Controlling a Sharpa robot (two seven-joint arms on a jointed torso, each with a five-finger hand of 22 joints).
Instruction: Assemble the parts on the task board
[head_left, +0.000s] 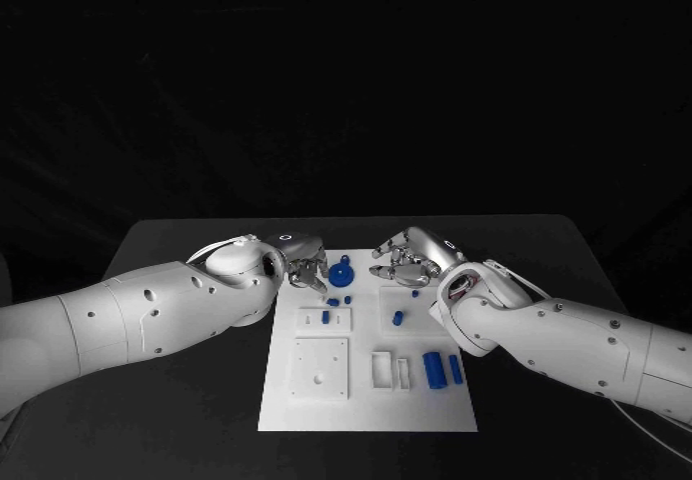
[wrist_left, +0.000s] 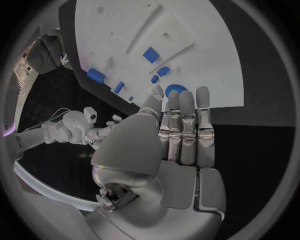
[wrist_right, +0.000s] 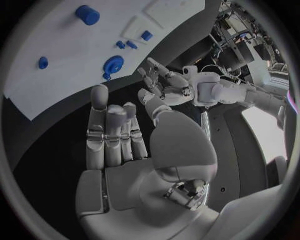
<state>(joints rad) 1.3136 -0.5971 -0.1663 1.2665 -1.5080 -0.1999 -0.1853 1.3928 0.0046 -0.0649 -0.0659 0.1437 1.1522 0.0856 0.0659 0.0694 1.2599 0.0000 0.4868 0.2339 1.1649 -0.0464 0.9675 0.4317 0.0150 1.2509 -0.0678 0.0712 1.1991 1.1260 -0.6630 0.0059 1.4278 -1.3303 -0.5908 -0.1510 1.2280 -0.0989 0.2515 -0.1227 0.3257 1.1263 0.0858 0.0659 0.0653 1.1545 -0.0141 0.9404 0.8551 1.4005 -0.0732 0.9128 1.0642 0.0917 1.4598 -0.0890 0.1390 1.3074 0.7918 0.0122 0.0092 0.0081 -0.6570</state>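
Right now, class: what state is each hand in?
Left hand: part open, fingers bent, holding nothing.
Right hand: open, fingers extended, holding nothing.

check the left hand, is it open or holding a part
Part open. In the left wrist view the left hand has its fingers bent, side by side, with nothing in them; the round blue part lies on the board beyond the fingertips.
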